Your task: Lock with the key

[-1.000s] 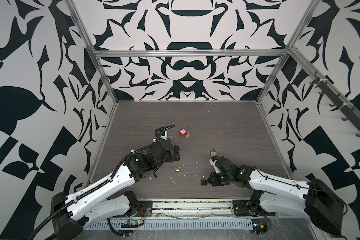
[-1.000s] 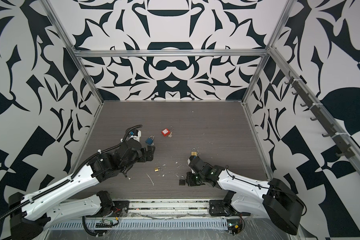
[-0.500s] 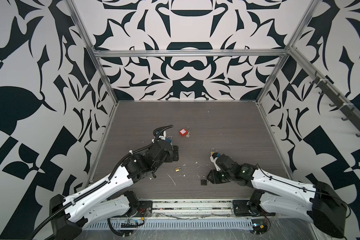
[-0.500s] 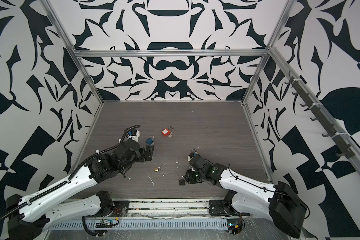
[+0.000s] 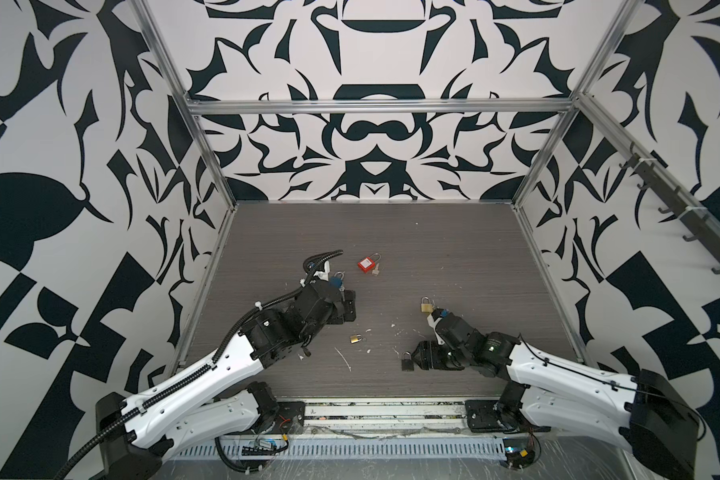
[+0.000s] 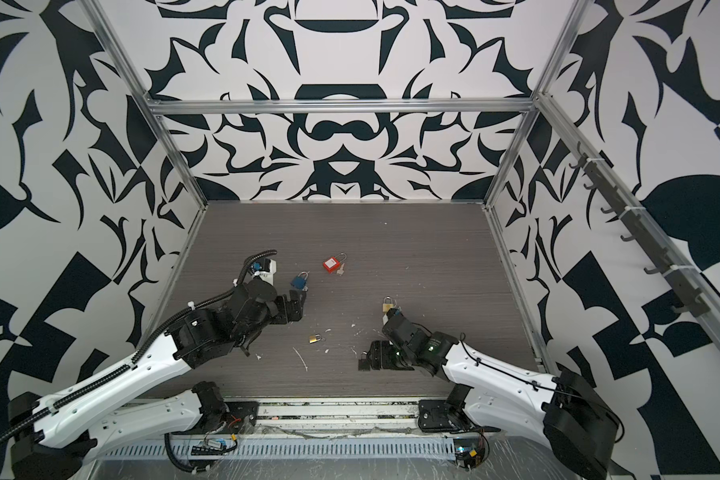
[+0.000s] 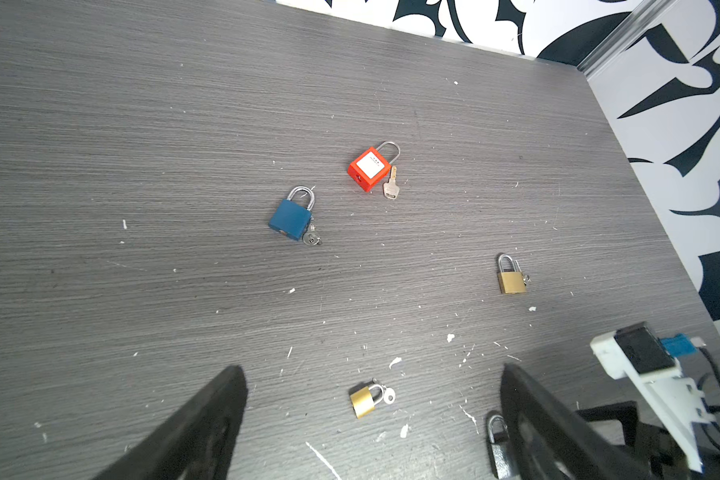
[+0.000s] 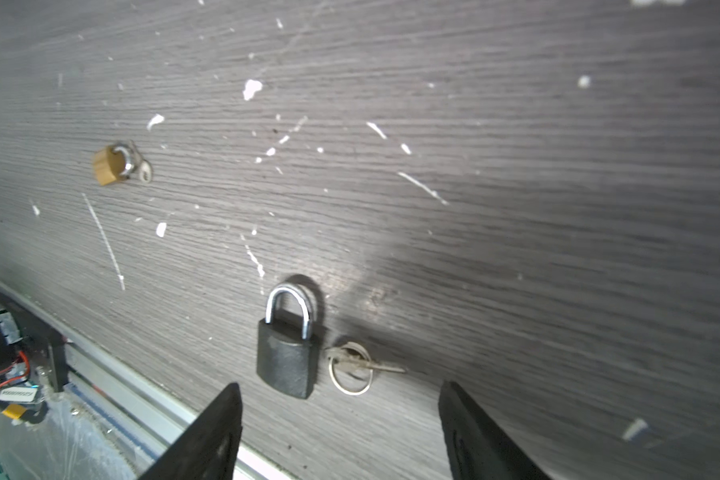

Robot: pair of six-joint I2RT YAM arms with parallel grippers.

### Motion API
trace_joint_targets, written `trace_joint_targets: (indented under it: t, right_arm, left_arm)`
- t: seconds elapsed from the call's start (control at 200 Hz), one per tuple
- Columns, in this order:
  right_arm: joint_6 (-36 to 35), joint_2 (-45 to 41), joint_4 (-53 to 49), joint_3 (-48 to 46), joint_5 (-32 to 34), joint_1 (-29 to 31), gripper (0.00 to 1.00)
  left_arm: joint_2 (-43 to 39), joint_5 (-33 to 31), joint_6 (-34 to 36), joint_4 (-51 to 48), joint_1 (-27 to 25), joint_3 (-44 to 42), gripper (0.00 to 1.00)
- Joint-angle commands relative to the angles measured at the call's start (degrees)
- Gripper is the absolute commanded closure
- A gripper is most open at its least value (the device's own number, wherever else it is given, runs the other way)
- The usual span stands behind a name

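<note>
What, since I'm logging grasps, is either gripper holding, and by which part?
Nothing. The right gripper stands open, clear of the black padlock, which lies on the table; the left gripper is open and empty.

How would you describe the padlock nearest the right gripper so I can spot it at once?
Find the front edge of the table on the right arm's side, by the open right gripper. Just past its fingertips lies the black padlock, a ringed key beside it. Its body alone is black; the brass padlocks, blue padlock and red padlock are not.
</note>
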Motion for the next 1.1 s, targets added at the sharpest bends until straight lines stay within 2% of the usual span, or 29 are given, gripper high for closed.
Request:
trace_joint_targets:
  t: [0.0,0.38,1.095]
  right_arm:
    - [3.5,0.1,3.7,-1.5,0.4,-0.1,0.22]
    - [6.7,4.4,10.1,-2.7,-2.7,0.0,0.22]
    - [5.4,10.9,14.2,0.5,-4.2,0.0,0.21]
  left_arm:
    - [0.1,-1.0,0.5,-1.6,0.2,0.5,0.03]
    - [0.5,-1.0,0.4,-1.5,0.2,0.5,0.03]
    - [0.7,-1.6,1.0,-2.3,0.2,1.1,0.03]
